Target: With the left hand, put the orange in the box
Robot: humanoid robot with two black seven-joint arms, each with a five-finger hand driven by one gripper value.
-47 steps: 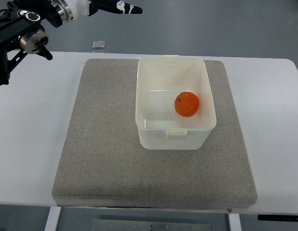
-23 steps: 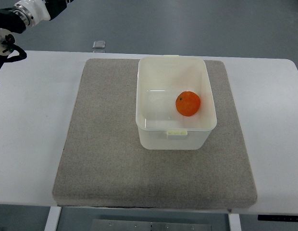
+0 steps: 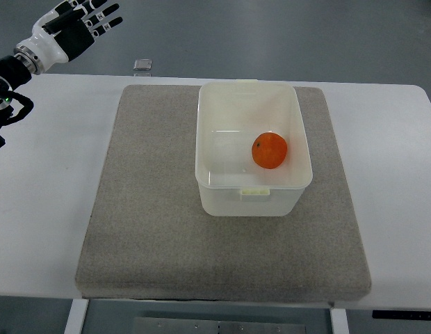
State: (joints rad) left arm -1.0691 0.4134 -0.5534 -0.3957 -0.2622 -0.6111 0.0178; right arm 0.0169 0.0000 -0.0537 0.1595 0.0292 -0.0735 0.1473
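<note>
the orange (image 3: 270, 150) lies inside the box (image 3: 251, 95), on its floor, toward the right wall and a little nearer to the front wall than to the back one. it looks round and whole, with a small dark spot on its upper left side. nothing touches it from above.

the box is a pale, half-clear plastic tub with no lid on it. it has a small tab on the middle of the front rim and another one on the back rim. it stands on a grey mat (image 3: 146, 229), in the upper right part of this mat, and the back rim comes close to the far edge of the mat. the mat lies flat on a white table (image 3: 42, 209) and covers most of the middle of it.

the left hand (image 3: 80, 26) is in the upper left corner of the view, well apart from the box and beyond the far edge of the table. the fingers (image 3: 104, 15) are stretched out and a little spread, pointing to the right, and they hold nothing. the wrist is white and the arm behind it is black — it goes out at the left edge.

a small grey thing (image 3: 142, 65) sits just beyond the far edge of the table, near the mat's far left corner — maybe a little clip or block, it is too small to tell.
</note>
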